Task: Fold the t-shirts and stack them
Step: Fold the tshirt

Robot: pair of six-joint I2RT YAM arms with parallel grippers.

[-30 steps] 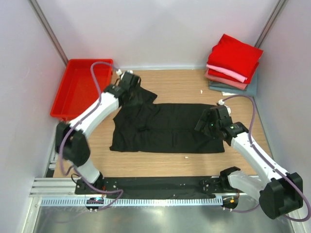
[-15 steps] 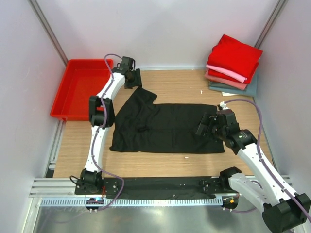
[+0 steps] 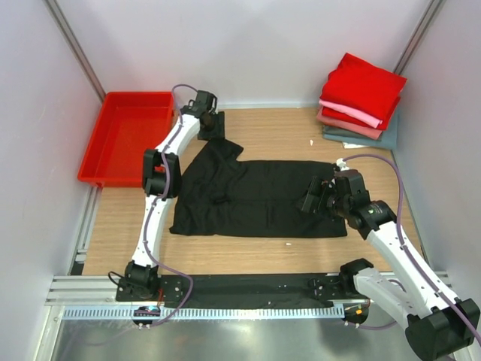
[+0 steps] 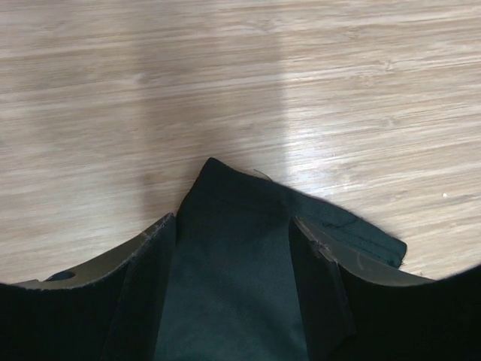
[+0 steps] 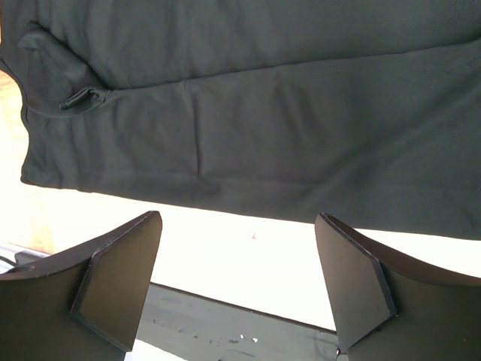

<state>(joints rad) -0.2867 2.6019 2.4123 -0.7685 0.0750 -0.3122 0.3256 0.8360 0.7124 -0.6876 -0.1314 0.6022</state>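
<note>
Wooden table in a white-walled bay; black shirt spread out at the centre, both grippers parted.
Top view: folded shirts are stacked at the far right corner, and a tray is noted at the far left. The left gripper is seen by the shirt's far left corner, and the right gripper over the shirt's right part. Left wrist view: the fingers are held apart, with a pointed corner of the shirt seen between them on the table; contact with the cloth cannot be told. Right wrist view: the right gripper is spread wide with nothing between its fingers, above the shirt's edge.
</note>
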